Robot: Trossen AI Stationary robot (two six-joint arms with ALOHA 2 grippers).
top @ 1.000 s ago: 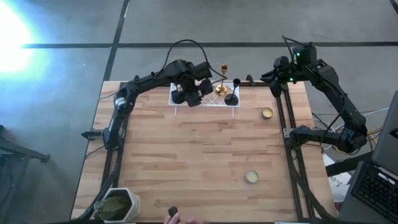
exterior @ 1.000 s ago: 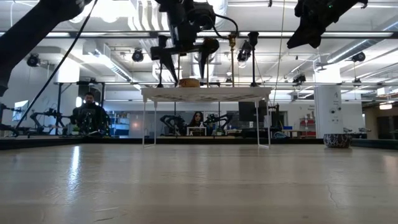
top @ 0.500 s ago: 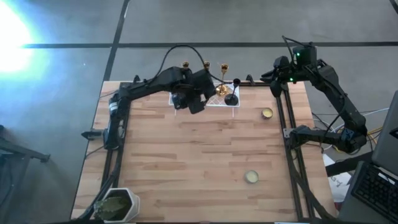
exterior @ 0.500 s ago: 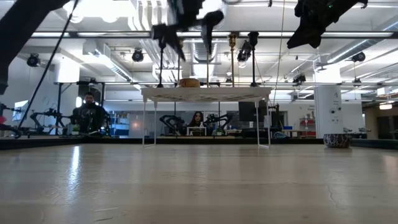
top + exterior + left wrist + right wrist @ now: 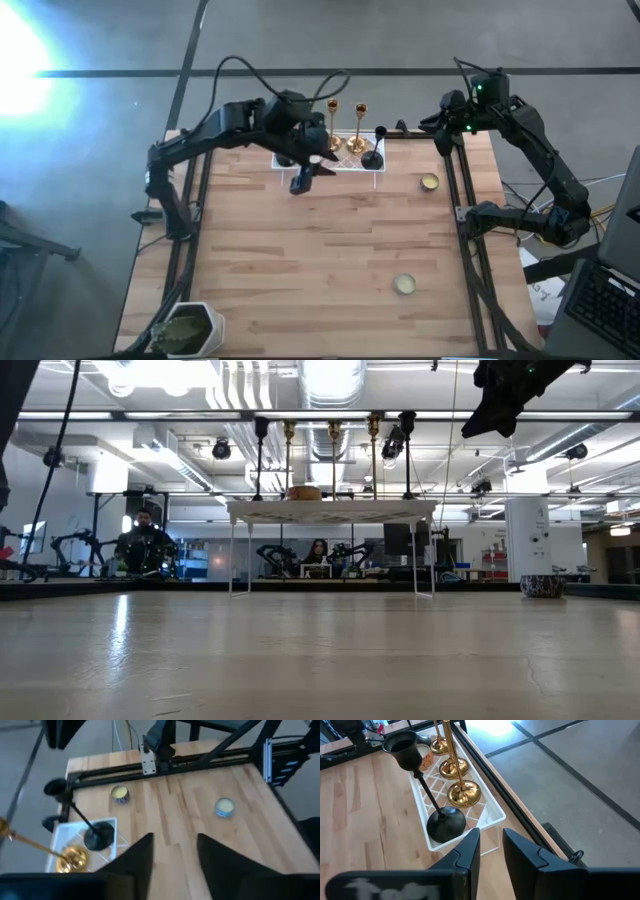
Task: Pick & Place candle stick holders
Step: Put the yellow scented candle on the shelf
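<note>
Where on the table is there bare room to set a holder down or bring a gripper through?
Bare wood fills the table's middle, between the white tray at the far edge and the plant pot at the near left corner. Only two cream cups break the right side. It is crowded at the tray: gold sticks, black holders and the left gripper.

Desk [image 5: 320, 250]: light wood planks, dark frame rails along both sides.
White tray [image 5: 345, 160]: far edge, holding gold sticks [image 5: 358, 128] and a black holder [image 5: 373, 150].
Cream-gold cups: one [image 5: 429, 182] near right rail, one [image 5: 404, 284] nearer front.
Potted plant [image 5: 190, 328]: front-left corner.
Left end effector [image 5: 302, 180]: just in front of the tray's left end.
Right end effector [image 5: 440, 120]: far-right corner.
</note>
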